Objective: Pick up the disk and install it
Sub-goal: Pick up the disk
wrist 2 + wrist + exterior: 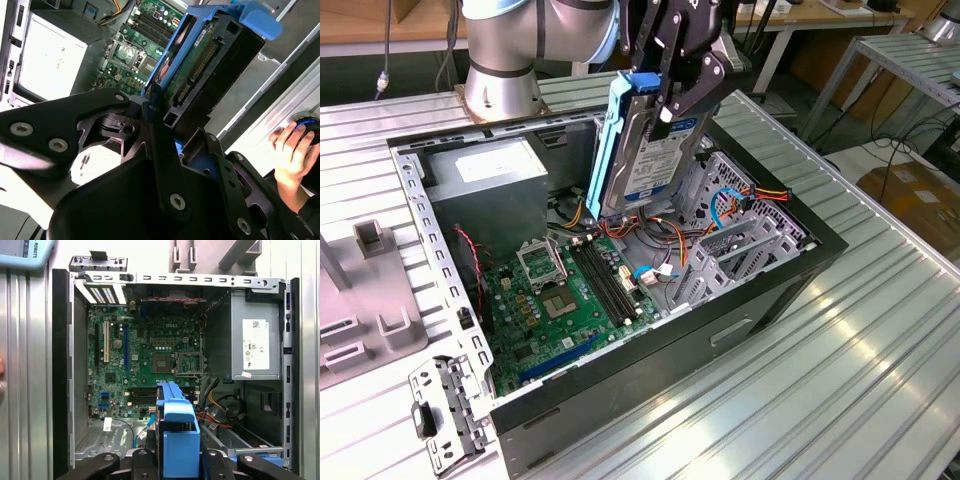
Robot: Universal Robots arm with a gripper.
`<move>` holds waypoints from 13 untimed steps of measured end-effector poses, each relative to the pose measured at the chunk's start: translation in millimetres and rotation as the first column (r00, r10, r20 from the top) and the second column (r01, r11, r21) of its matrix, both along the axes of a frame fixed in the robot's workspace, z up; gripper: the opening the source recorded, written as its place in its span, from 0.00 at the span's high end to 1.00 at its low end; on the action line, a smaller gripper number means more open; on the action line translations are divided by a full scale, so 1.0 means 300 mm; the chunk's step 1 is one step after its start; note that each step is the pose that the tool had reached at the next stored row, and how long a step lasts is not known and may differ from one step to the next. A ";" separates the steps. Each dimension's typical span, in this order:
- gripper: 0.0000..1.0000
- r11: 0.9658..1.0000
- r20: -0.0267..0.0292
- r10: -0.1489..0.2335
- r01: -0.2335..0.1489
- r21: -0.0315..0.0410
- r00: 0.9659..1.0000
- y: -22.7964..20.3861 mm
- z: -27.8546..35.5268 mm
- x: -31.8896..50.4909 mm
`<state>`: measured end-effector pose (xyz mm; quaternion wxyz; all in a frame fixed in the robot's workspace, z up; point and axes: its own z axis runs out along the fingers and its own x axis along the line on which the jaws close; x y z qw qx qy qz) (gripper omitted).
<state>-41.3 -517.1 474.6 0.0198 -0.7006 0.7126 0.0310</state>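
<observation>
An open desktop computer case (720, 335) lies on its side on a ribbed metal table (860, 350), its inside facing up. The robot arm's black gripper (682, 95) pinches the disk (645, 150), its fingers closed on the metal body beside the blue plastic carrier that edges it. The disk stands nearly upright, slightly tilted, over the middle of the case. Its white label with a blue band faces the exterior view's right. Its lower end hangs over a tangle of orange, red and yellow cables (670, 240). These lie between the grey power-supply box (490, 175) on the exterior view's left and the perforated metal drive cage (740, 235) on the exterior view's right. Whether the disk touches anything below it cannot be told. The green motherboard (560, 300) lies flat on the case floor, nearer the exterior camera. In the first wrist view the carrier's blue edge sits between the black fingers, above the motherboard. In the second wrist view a person's hand (292, 150) lies outside the case wall.
</observation>
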 end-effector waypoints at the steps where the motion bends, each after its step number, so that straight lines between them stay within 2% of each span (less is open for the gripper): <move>1: 0.63 1.000 0.000 0.000 0.000 0.000 1.000 -0.005 0.000 0.000; 11: 0.63 1.000 0.000 0.000 0.000 0.000 1.000 -0.055 0.000 0.000; 13: 0.63 1.000 0.000 0.000 0.000 0.000 1.000 -0.072 0.000 0.000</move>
